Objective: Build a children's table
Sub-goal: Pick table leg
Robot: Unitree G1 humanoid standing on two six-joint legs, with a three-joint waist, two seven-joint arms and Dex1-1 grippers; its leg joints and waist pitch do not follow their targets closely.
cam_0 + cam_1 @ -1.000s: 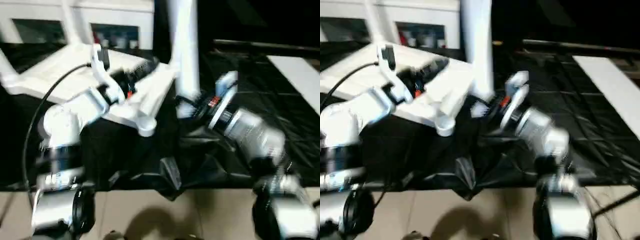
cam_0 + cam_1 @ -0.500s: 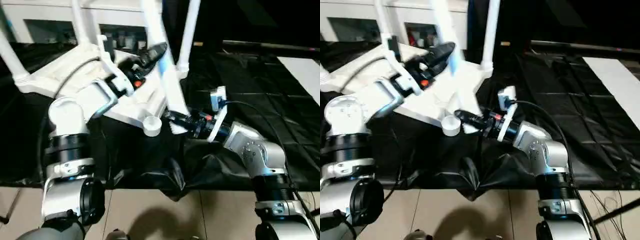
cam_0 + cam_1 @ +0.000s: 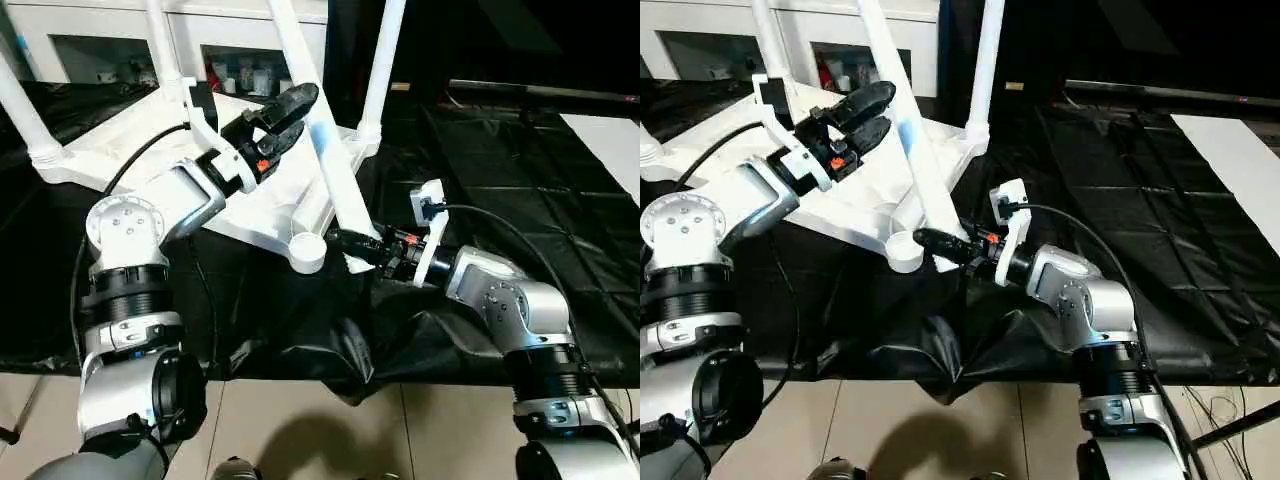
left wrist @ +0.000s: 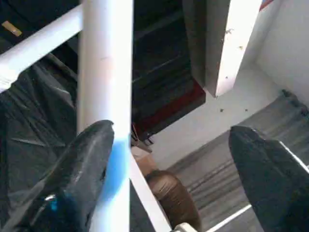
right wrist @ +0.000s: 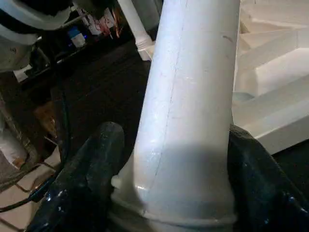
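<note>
The white tabletop [image 3: 120, 165] lies upside down on black cloth, ribs up, with three white legs standing in its corner sockets. The near corner socket [image 3: 307, 252] is bare. My right gripper [image 3: 348, 243] is shut on the thick end of the fourth leg [image 3: 330, 165], just beside that socket. The leg [image 5: 193, 92] tilts up and away to the left. My left gripper [image 3: 288, 115] is open beside the leg's middle, one finger [image 4: 82, 164] against the tube and the other finger [image 4: 265, 169] well apart.
A white cabinet [image 3: 250, 40] with glass doors stands behind the table. A white board [image 3: 610, 145] lies at the far right on the black cloth. The cloth bunches at the platform's front edge [image 3: 345, 350], with tiled floor [image 3: 300, 430] below.
The leg in my right gripper has gone from nearly upright to tilted, its thick end lowered beside the near socket. The leg has come next to my left gripper, which has barely moved. The camera has shifted too.
</note>
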